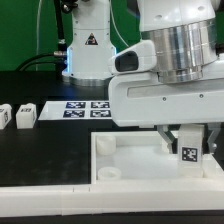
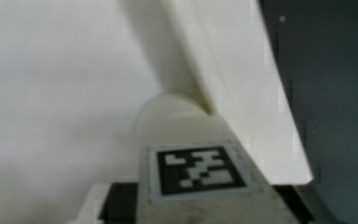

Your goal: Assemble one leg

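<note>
The gripper (image 1: 186, 140) is clamped on the leg (image 1: 188, 155) (tag facing out), just above the big white tray piece (image 1: 120, 160); two spare blocks (image 1: 24, 114) sit well off it. No readable writing.

The tray-like piece (image 1: 120, 165) at the lower middle looks like matt white plastic, faintly grainy up close. The two small blocks (image 1: 15, 115) at the left edge have the same dull white finish, with flat printed tags. The table (image 1: 45, 150) is matt black. The arm's wrist barrel (image 1: 180, 40) at the upper right is brushed, shiny metal above a glossy white casing (image 1: 160, 98).
</note>
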`<state>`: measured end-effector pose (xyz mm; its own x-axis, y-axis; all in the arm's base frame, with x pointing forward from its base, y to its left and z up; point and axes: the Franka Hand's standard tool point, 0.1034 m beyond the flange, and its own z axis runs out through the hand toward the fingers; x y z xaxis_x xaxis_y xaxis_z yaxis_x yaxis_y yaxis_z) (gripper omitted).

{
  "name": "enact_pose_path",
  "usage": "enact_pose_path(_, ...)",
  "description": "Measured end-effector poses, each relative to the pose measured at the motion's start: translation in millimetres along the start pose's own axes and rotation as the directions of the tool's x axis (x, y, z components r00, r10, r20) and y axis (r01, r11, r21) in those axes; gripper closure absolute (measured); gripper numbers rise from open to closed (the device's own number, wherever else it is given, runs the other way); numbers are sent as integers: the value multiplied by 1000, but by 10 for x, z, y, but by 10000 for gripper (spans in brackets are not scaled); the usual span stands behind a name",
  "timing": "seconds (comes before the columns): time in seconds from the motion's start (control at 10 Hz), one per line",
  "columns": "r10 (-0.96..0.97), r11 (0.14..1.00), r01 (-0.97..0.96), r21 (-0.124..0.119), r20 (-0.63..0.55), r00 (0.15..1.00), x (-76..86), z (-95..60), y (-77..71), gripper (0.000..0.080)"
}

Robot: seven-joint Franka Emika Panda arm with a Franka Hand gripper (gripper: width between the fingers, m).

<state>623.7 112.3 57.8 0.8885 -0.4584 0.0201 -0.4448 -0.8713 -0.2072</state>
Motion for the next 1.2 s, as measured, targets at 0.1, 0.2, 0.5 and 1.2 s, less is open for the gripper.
enact_pose_path(0.1,92,996,-92,-1,-2,996,7,-7,7,511)
enact_pose_path(0.2,153,988,-153,0,-2,988,7,-8,7,511)
enact_pose_path(0.5,618,786,-618,-17,28,786,-32,3,-21,511)
enact_pose_path(1.2,995,25,-999,-24,95,22,9,10,-25,512)
